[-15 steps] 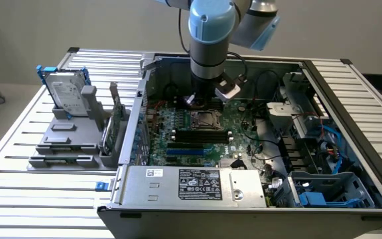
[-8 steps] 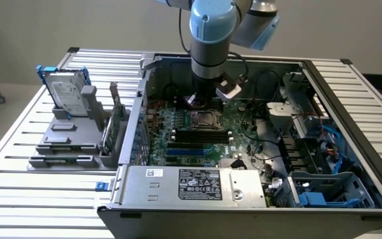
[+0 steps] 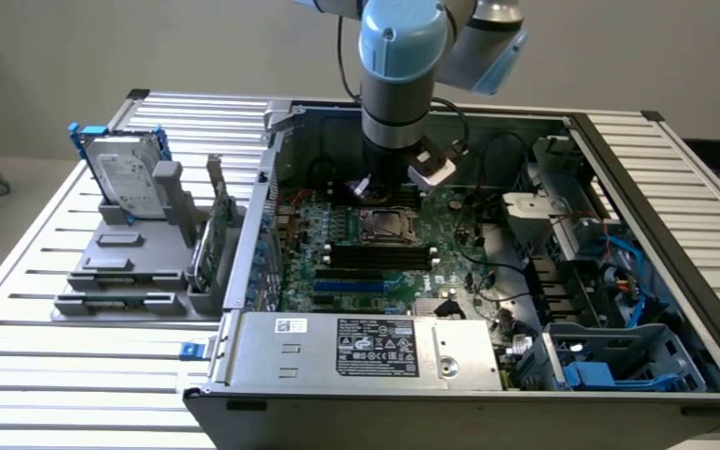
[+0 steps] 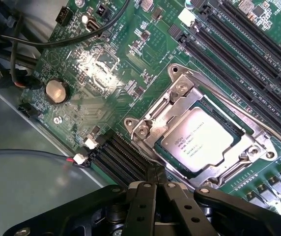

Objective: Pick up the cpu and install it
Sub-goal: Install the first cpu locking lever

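The cpu (image 4: 203,139), a small square chip with a pale silvery top and printed text, lies flat inside the metal-framed socket (image 4: 180,93) on the green motherboard (image 4: 96,73). In the wrist view my gripper (image 4: 155,179) sits just beside the socket's edge, its black fingers pressed together with nothing between them. In the exterior view the arm reaches down into the open computer case, the gripper (image 3: 385,190) hanging just above and behind the socket (image 3: 386,224), apart from the chip.
Black memory slots (image 4: 238,54) run beside the socket. Cables (image 4: 13,64) and a coin battery (image 4: 56,90) lie near it. The case walls (image 3: 254,244) and power supply (image 3: 373,347) ring the board. A hard drive (image 3: 128,178) stands in a grey fixture outside the case.
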